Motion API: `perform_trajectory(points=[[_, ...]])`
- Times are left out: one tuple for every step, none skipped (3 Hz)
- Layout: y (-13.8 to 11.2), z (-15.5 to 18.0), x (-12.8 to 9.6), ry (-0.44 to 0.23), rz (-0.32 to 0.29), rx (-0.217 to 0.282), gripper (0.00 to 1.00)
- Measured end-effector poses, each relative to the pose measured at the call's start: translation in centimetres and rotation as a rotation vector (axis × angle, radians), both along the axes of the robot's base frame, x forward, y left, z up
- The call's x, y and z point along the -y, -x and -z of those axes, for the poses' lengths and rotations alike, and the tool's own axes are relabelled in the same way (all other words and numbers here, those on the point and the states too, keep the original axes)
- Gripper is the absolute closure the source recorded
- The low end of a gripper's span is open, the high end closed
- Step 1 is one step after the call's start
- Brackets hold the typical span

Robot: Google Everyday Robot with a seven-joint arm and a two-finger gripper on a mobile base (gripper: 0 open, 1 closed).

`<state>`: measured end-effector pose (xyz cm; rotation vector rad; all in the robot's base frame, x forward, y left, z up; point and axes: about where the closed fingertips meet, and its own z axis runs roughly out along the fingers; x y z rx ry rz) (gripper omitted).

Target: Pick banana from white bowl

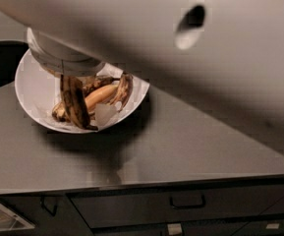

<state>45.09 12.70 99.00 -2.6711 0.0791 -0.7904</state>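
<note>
Hand [69,72] hangs low over the white bowl [29,90] on the tabletop [190,146], directly above the banana [74,103], which stands nearly upright inside the bowl. I cannot tell whether the hand is gripping it. Lifting the banana clear seems not yet done.

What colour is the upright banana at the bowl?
The banana is dull yellow streaked dark brown (camera view); the gripper is directly above it.
</note>
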Motion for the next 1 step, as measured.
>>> perform_trajectory(points=[[0.52, -1.01, -0.25, -0.007, -0.006, 0.019, 1.0]])
